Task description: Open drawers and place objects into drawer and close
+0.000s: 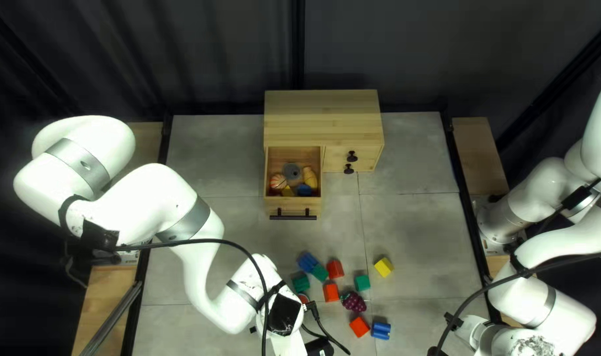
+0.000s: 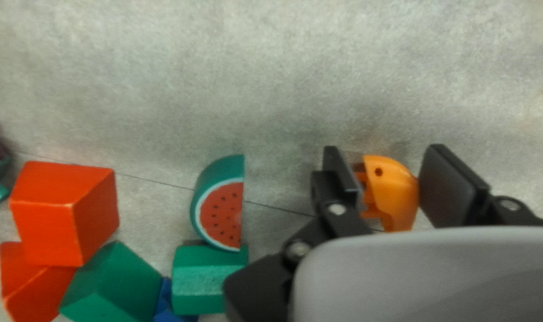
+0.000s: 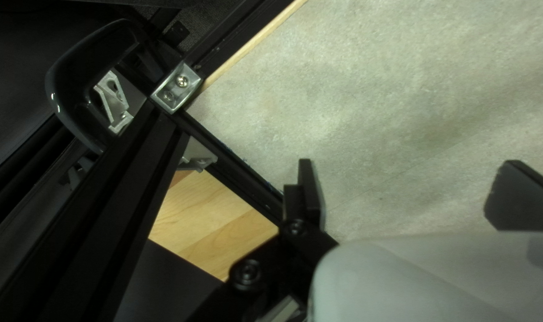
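Observation:
At the bottom edge of the top left view is my left gripper (image 1: 319,347), its fingertips hidden. In its wrist view, the left gripper (image 2: 389,185) is shut on an orange toy (image 2: 396,194), low over the table. A watermelon slice (image 2: 222,206) lies beside it, near green and red blocks (image 2: 66,209). The wooden cabinet (image 1: 321,118) has its left drawer (image 1: 292,206) pulled out, with several toys inside. My right gripper (image 1: 436,351) shows partly at the top left view's bottom edge; in its wrist view, the right gripper (image 3: 402,194) is open with nothing between its fingers.
Loose on the table lie a yellow block (image 1: 383,266), a purple grape toy (image 1: 354,302), a blue piece (image 1: 381,330) and several blocks. The cabinet's two small right drawers (image 1: 350,158) are closed. A black frame rail (image 3: 224,161) runs beside my right gripper.

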You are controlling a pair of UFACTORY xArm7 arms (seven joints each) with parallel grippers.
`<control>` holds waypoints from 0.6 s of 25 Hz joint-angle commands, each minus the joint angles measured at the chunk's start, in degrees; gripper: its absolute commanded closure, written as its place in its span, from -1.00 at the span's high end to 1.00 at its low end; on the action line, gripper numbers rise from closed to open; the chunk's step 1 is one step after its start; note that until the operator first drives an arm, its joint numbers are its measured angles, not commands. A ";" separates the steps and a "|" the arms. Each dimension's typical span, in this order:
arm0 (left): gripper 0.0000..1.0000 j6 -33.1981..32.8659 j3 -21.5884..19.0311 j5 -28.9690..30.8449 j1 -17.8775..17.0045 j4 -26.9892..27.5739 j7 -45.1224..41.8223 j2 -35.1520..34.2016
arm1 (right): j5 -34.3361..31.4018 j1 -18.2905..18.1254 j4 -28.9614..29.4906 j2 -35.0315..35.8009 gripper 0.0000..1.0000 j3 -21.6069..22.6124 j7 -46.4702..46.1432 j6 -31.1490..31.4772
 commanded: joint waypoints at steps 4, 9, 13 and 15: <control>-1.00 7.67 0.21 -0.23 0.45 -1.12 -2.60 -9.47 | 0.00 0.00 0.00 0.00 1.00 0.00 0.00 0.00; -1.00 17.28 2.18 0.75 2.87 -0.30 -1.11 -18.84 | 0.00 0.00 0.00 0.00 1.00 0.00 0.00 0.00; -1.00 22.95 4.75 4.21 5.41 2.66 1.12 -22.33 | 0.00 0.00 0.00 0.00 1.00 0.00 0.00 0.00; -1.00 23.55 6.18 6.55 6.82 3.78 2.06 -22.37 | 0.00 0.00 0.00 0.00 1.00 0.00 0.00 0.00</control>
